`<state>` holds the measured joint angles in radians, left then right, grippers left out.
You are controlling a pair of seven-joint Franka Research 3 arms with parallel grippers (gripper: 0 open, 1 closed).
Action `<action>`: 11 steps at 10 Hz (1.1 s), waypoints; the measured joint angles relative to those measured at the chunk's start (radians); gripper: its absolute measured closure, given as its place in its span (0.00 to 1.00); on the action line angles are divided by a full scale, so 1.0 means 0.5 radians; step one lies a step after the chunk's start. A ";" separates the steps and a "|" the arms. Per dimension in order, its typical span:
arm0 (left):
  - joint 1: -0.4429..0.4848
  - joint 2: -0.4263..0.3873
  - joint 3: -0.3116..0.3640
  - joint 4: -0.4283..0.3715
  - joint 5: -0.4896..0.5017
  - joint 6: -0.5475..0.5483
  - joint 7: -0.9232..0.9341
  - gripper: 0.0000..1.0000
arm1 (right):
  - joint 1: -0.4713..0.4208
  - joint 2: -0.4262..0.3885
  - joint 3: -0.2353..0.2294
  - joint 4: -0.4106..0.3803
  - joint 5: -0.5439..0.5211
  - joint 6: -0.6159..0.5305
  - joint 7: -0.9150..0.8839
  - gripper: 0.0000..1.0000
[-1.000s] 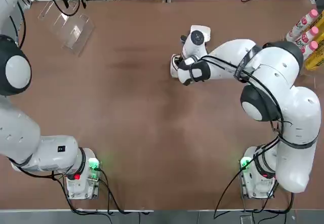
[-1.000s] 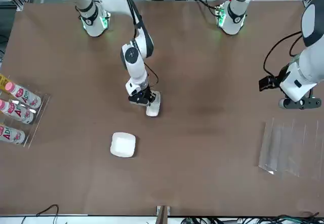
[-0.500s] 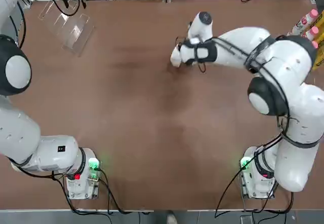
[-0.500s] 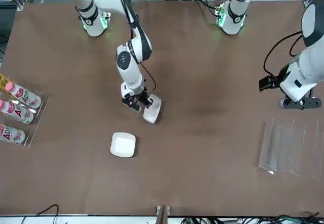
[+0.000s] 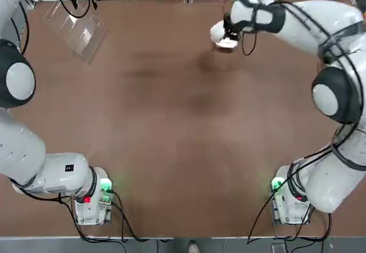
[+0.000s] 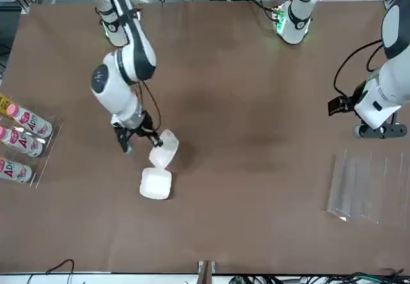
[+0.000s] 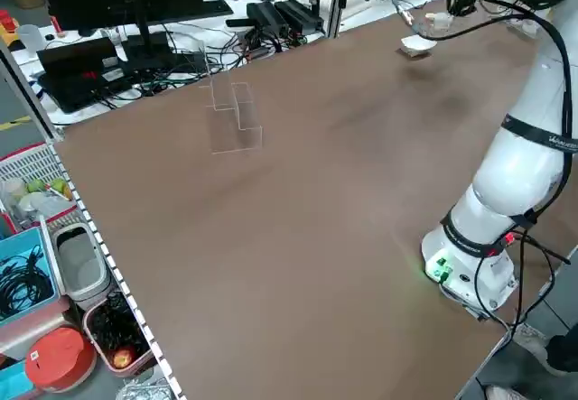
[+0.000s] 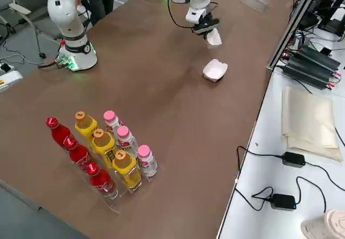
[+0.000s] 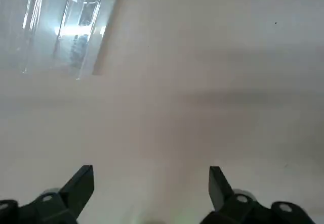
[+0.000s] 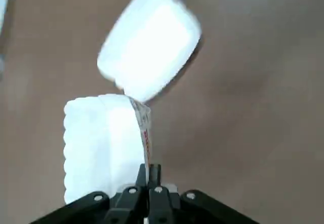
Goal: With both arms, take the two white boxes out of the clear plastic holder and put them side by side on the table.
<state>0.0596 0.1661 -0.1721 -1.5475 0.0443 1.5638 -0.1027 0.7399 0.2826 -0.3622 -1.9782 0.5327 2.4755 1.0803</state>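
Both boxes are out of the empty holder (image 6: 365, 191): one box (image 6: 155, 184) lies on the table (image 6: 256, 117), the second box (image 6: 163, 150) hangs just above it, pinched by the right gripper (image 6: 155, 144); left gripper (image 9: 151, 183) idle, spread wide; placement remains.

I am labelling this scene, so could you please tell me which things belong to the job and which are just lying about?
Job: held white box in shut right pincer; second white box on table; empty clear holder; open left pincer.
Lying about: bottle rack, cables, papers.
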 joint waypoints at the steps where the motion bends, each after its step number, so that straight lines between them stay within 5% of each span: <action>1: 0.000 0.000 0.000 0.000 0.000 0.000 0.000 0.00 | -0.009 -0.019 -0.101 -0.023 -0.002 -0.002 0.205 0.98; 5: 0.000 0.000 0.000 0.001 0.000 0.001 0.000 0.00 | -0.017 0.036 -0.341 -0.252 -0.013 0.105 0.558 0.98; 7: 0.000 0.001 0.000 0.001 0.000 0.002 -0.001 0.00 | -0.016 0.112 -0.351 -0.361 -0.013 0.454 0.644 0.98; 11: 0.000 0.008 0.000 0.001 0.000 0.006 -0.005 0.00 | -0.019 0.234 -0.354 -0.389 -0.011 0.603 0.726 0.98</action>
<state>0.0596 0.1699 -0.1720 -1.5469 0.0443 1.5670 -0.1051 0.7303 0.3997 -0.5394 -2.1727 0.5273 2.7769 1.4432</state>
